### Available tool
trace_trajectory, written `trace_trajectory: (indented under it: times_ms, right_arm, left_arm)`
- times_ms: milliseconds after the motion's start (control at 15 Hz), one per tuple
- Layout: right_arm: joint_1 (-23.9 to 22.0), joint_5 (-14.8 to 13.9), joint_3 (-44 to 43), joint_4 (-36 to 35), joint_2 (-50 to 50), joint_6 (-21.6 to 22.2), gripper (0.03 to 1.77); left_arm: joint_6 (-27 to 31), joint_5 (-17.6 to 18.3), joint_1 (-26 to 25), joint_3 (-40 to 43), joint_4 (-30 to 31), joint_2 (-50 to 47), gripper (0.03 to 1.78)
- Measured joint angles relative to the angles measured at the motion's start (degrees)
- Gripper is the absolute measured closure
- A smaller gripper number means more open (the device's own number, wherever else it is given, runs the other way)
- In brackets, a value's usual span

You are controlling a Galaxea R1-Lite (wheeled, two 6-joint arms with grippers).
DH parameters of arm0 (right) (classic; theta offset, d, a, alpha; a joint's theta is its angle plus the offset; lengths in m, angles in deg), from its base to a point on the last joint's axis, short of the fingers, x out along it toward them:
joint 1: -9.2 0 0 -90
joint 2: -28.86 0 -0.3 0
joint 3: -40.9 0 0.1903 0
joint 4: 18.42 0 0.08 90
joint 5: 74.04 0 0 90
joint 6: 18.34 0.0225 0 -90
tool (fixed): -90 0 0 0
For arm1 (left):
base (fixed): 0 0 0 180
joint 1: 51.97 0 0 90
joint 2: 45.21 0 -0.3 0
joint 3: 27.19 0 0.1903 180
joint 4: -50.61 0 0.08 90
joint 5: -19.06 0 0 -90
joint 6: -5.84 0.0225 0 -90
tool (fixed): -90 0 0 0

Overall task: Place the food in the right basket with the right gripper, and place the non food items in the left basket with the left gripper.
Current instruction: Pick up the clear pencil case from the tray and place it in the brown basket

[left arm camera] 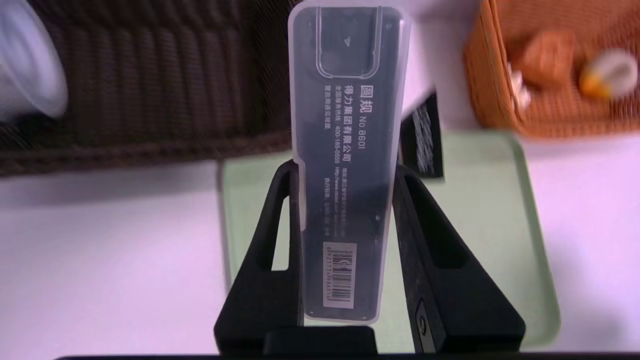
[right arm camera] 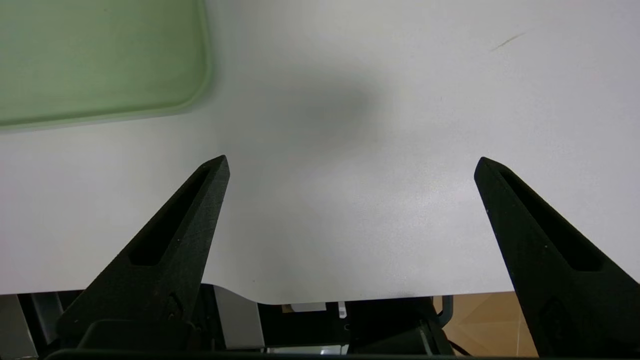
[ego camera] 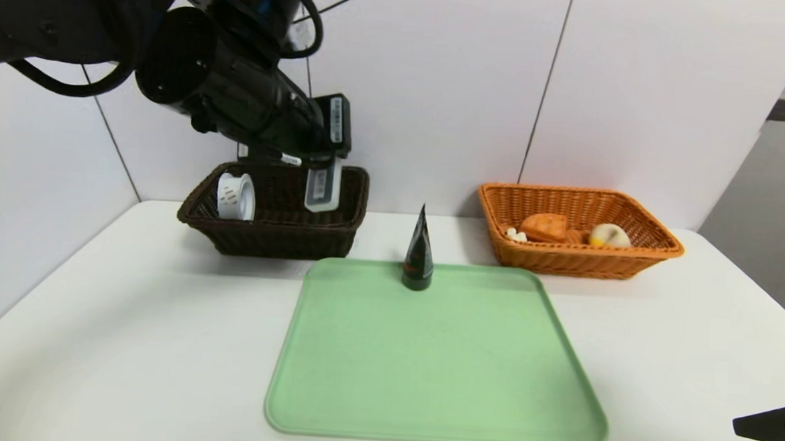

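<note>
Grey case (left arm camera: 345, 165) barcode, left wrist view only

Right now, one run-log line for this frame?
left end effector: shut on grey case, over dark brown basket | right end effector: open, parked | cone tube: on green tray

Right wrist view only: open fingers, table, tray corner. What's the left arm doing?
Observer: Left gripper is shut on the grey case, raised by the brown basket.
Operator: Anything in that basket?
Observer: Tape roll, at its left end.
Operator: What's on the tray?
Observer: Only the cone tube, upright at the tray's far edge.
</note>
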Motion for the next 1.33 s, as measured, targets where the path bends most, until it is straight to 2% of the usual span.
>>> trace_trajectory:
  times_ms: [267,467,867,1333]
  right_arm:
    - [0.0,0.0,0.0,0.0,0.4,0.1,0.10]
    - [0.0,-0.1,0.0,0.0,0.4,0.1,0.10]
    - [0.0,-0.3,-0.5,0.0,0.5,0.1,0.10]
    - [0.0,-0.5,-1.1,0.1,0.2,-0.1,0.10]
  left_arm:
    - [0.9,0.0,-7.8,0.0,7.8,3.9,1.26]
    - [1.9,0.0,-11.8,0.0,11.6,7.4,1.26]
    - [4.9,0.5,-16.6,0.0,17.0,15.9,1.26]
    - [5.5,0.7,-18.1,0.0,19.8,21.2,1.26]
